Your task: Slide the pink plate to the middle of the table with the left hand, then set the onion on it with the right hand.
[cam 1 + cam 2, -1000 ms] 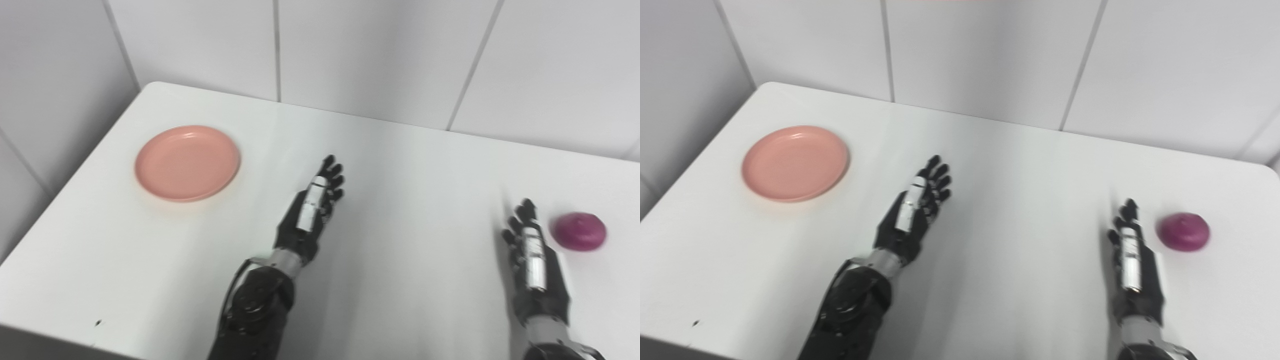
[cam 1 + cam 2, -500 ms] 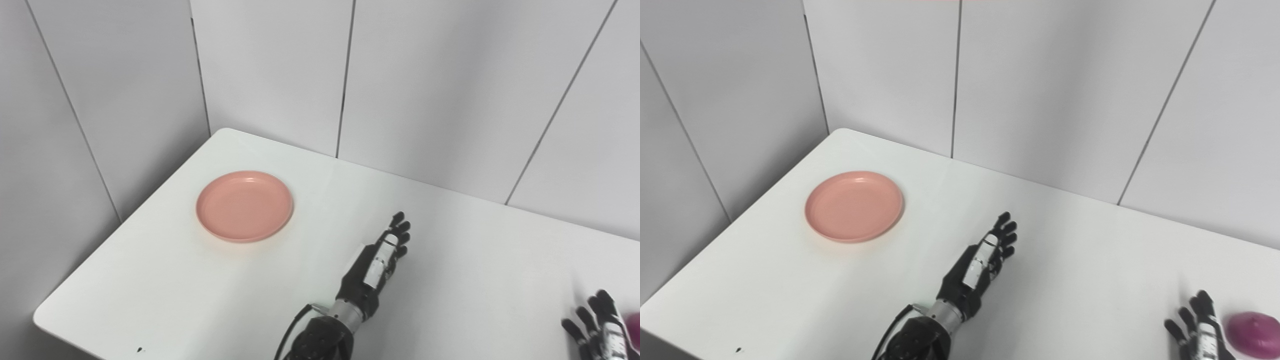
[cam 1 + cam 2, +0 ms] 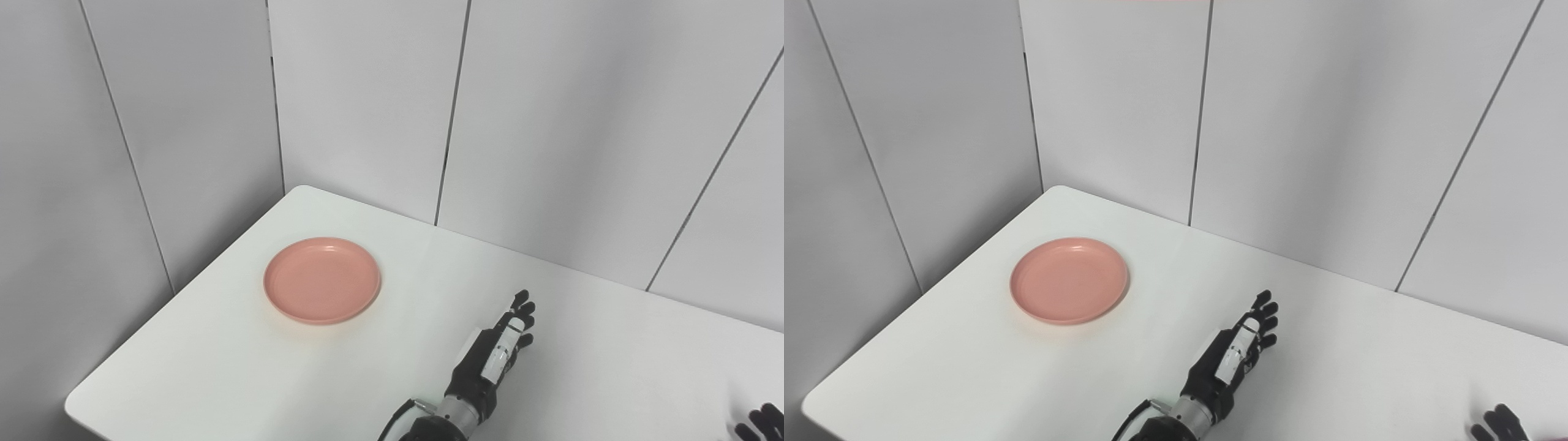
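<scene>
The pink plate (image 3: 323, 280) lies flat on the left part of the white table (image 3: 582, 343), near the back left corner. My left hand (image 3: 493, 361) rests open over the table's middle front, fingers stretched toward the back wall, well to the right of the plate and not touching it. Of my right hand (image 3: 1497, 424) only the spread fingertips show, at the bottom right edge; nothing is in them. Only a sliver of the onion shows, at the bottom right edge of the right eye's view.
Grey wall panels close the table in along its back and left sides. The table's left front corner (image 3: 811, 407) is rounded and its front edge runs out of the picture. The left forearm and a cable (image 3: 1136, 416) enter at the bottom.
The whole picture has shifted: the camera has tilted up and to the left. The right hand and the onion have slid almost out at the bottom right. Neither hand has visibly moved on the table.
</scene>
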Motion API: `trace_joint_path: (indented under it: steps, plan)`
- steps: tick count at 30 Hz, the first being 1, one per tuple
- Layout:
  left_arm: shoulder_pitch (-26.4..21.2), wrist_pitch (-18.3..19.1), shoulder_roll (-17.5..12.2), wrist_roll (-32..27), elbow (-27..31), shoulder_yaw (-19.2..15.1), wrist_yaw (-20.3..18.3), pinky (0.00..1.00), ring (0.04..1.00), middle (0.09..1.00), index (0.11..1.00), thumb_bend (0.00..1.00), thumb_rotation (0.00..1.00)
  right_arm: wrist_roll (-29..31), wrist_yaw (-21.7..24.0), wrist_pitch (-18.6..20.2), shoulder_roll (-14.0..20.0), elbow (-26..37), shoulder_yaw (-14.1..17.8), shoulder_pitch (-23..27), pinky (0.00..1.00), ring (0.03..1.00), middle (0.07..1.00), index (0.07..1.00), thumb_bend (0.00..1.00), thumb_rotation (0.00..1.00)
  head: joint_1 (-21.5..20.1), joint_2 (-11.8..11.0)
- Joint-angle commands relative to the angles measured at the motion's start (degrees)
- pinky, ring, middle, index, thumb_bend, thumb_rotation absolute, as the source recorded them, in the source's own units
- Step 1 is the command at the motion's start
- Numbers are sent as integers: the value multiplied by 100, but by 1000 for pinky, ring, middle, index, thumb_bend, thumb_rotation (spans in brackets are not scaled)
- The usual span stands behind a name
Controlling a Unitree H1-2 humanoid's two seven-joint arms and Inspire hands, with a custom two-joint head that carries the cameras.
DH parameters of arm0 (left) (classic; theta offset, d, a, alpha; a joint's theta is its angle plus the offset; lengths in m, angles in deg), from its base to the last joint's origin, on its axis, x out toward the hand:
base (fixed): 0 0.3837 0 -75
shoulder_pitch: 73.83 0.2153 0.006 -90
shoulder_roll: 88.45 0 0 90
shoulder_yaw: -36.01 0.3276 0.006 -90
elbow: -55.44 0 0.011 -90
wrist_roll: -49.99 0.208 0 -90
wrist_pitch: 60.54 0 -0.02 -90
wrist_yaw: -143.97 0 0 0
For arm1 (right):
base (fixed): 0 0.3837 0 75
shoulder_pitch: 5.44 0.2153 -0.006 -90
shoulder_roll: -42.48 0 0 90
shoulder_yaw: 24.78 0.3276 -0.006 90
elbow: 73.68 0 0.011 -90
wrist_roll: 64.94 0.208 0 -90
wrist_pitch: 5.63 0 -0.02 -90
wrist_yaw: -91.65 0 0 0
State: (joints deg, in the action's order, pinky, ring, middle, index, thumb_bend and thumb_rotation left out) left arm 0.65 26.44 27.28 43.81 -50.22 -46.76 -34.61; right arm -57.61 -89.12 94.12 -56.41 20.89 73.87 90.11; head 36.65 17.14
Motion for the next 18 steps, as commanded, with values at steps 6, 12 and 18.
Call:
trace_joint_path:
  steps: [6, 12, 18]
  plan:
    - [207, 150, 317, -99, -240, -49, 26, 999, 1000, 1000, 994, 379, 1000, -53, 11, -65, 4, -136, -41, 38, 781, 821, 853, 874, 237, 877, -56, 21]
    - [213, 178, 292, -250, -11, -135, 52, 1000, 1000, 1000, 986, 368, 1000, -153, -57, 64, -63, 11, -107, 22, 752, 784, 825, 860, 172, 878, -145, -7]
    - [130, 118, 84, -161, 231, -149, 40, 1000, 1000, 1000, 1000, 389, 1000, -179, -26, 51, -51, 2, -134, 16, 661, 749, 802, 831, 178, 856, -170, -1]
